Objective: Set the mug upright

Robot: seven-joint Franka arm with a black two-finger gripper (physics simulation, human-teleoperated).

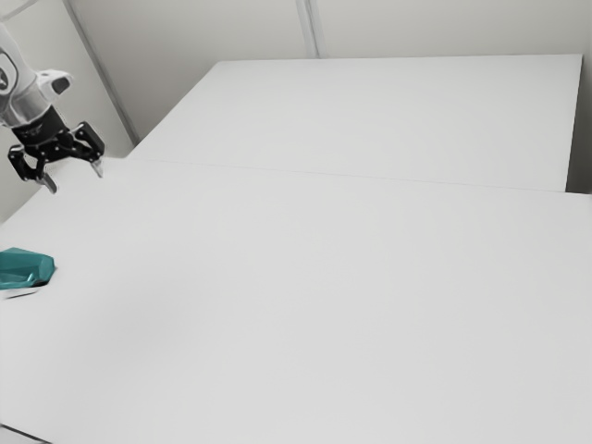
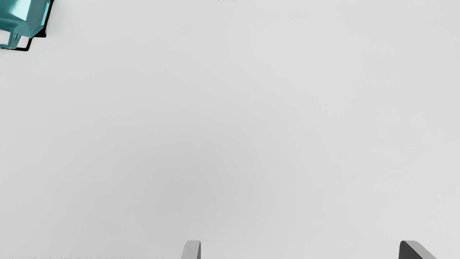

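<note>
Hanging above the white table [image 1: 296, 305], black two-finger gripper [image 1: 72, 178] is at far left in the exterior view, open, fingers [image 2: 191, 250] spread wide and pointing down. Teal faceted mug [image 1: 26, 266] lies on its side on the table, at the exterior view's left edge, partly cut off, nearer than the gripper and well apart from it. Mug handle [image 2: 13, 39] sticks out sideways, dark shadow beside it. Thin seam [image 1: 314, 174] crosses table's far part. Pale wall [image 1: 203, 37] behind.
</note>
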